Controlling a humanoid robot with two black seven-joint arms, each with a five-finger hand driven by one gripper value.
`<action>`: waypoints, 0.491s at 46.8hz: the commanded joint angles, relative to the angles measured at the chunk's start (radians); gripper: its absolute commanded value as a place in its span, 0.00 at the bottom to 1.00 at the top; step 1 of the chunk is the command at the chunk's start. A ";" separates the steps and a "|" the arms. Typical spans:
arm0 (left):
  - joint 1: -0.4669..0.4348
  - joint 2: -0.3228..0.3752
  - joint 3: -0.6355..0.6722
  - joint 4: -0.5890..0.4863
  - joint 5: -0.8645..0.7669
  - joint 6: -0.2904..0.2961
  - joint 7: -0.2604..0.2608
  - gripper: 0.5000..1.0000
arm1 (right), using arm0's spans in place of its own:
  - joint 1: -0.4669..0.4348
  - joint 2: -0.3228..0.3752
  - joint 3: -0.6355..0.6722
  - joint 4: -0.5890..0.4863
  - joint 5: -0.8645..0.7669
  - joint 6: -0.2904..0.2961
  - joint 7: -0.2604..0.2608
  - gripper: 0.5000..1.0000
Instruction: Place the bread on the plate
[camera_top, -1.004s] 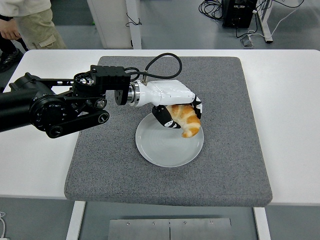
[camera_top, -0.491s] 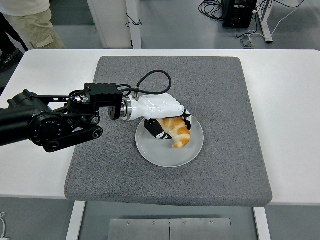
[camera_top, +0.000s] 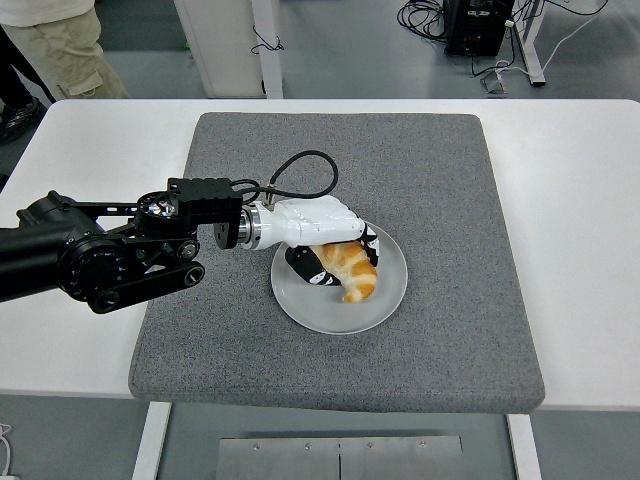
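A golden croissant (camera_top: 351, 271) lies over the middle of the white round plate (camera_top: 385, 297), which sits on the grey mat (camera_top: 440, 180). My left hand (camera_top: 318, 236), white with black fingers, reaches in from the left and stays curled around the croissant, thumb under its left side and fingers over its top. The bread's lower tip rests at or just above the plate surface. The right arm does not show.
The grey mat covers the centre of the white table (camera_top: 580, 200). A person's legs (camera_top: 60, 45) stand at the top left beyond the table's far edge. Cables and a table frame show on the floor at the top right.
My left hand has carried the croissant left and down, from the plate's right rim to the plate's middle. The person at the top left has shifted slightly.
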 joint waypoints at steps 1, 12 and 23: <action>0.001 -0.002 0.000 0.001 0.001 0.000 0.000 0.00 | 0.000 0.000 0.000 0.000 0.000 0.000 0.000 1.00; 0.010 -0.004 -0.002 0.007 -0.001 0.000 0.000 0.00 | 0.000 0.000 0.000 0.000 0.000 0.000 0.000 1.00; 0.012 0.004 -0.002 0.010 -0.013 -0.003 -0.002 0.73 | 0.000 0.000 0.000 0.000 0.000 0.000 0.000 1.00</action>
